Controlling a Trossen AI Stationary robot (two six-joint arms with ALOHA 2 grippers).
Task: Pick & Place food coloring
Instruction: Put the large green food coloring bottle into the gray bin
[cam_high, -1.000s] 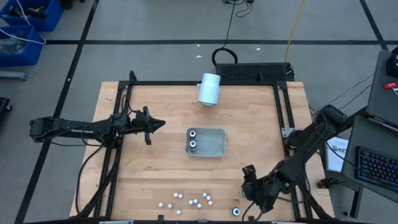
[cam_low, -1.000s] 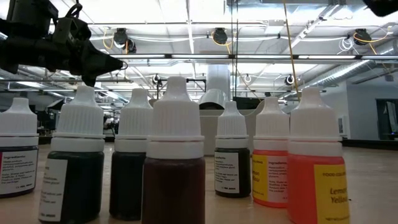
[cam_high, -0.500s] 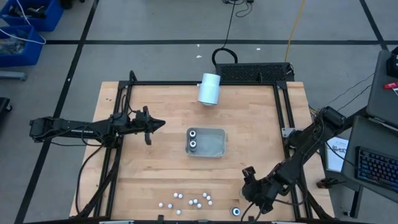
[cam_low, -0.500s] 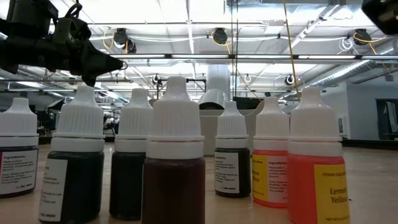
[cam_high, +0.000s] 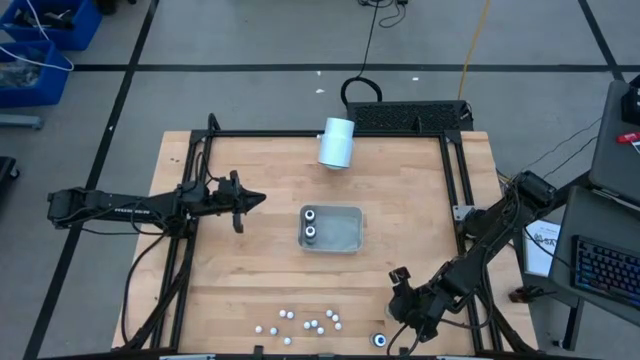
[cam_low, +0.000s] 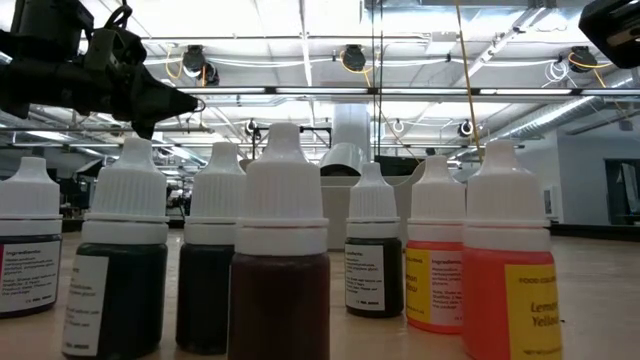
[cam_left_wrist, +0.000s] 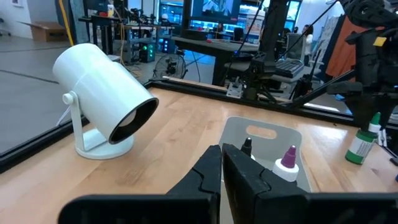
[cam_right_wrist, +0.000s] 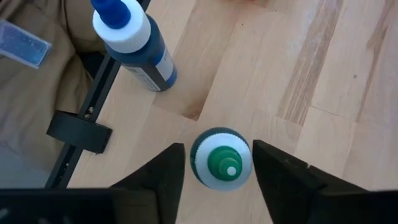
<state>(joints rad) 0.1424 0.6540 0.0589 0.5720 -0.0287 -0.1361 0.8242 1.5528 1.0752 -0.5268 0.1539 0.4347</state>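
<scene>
Your right gripper (cam_right_wrist: 214, 168) sits at the table's near edge, right of centre, fingers spread either side of a green-capped white-collared bottle (cam_right_wrist: 221, 166), not yet pinching it; narrow gaps show on both sides. In the high view that gripper (cam_high: 400, 325) hides most of itself under the arm, and the bottle (cam_high: 380, 340) is hidden beneath it. Just beside it in the right wrist view stands a blue-capped dark blue bottle (cam_right_wrist: 134, 40) with its label cut off.

The cluster of small white-capped food coloring bottles (cam_high: 300, 322) stands near the front edge, left of the gripper. In the low view they (cam_low: 280, 270) fill the frame and block nearly everything behind; most of the label text is too small to read, and the orange one at the right is cropped.

Mid-table, the grey rectangular plastic tray (cam_high: 345, 240) holds two dark bottles (cam_high: 310, 224) at its left end. In the left wrist view only their tips show above the tray wall.

Your left gripper (cam_high: 248, 200) hangs left of the tray, fingers pressed together, holding nothing.

At the far edge lies the large white cylinder on a round stand (cam_high: 336, 143), its open end dark inside.
</scene>
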